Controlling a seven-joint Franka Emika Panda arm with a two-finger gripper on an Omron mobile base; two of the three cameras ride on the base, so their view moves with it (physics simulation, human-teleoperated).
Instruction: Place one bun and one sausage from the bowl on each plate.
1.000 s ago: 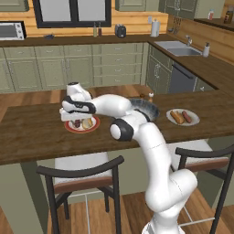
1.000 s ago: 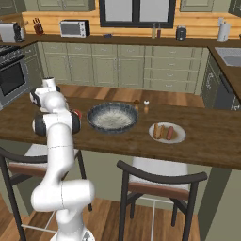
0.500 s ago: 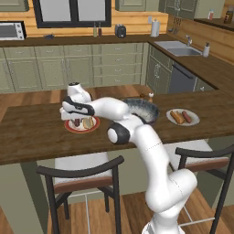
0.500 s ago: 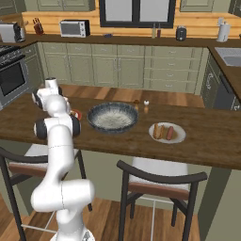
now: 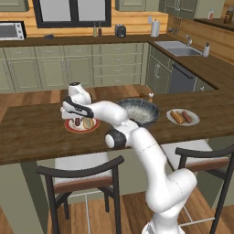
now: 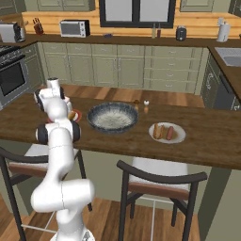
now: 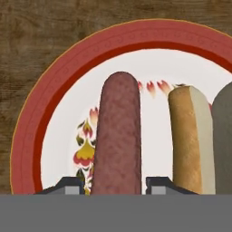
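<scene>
My gripper hangs low over the red-rimmed plate at the left of the counter. A dark red sausage lies on the plate between my fingertips, which stand a little clear of its sides, so the gripper is open. A bun lies beside the sausage on the same plate. In the left base view the gripper is right above this plate. The dark bowl stands in the counter's middle. A second plate at the right holds a bun and a sausage.
Two small shakers stand behind the bowl. Two chairs are tucked under the counter's front edge. Bare wood lies left of the left plate and between the bowl and the right plate.
The jaws have parted slightly off the sausage, which now rests on the left plate. The arm has hardly moved.
</scene>
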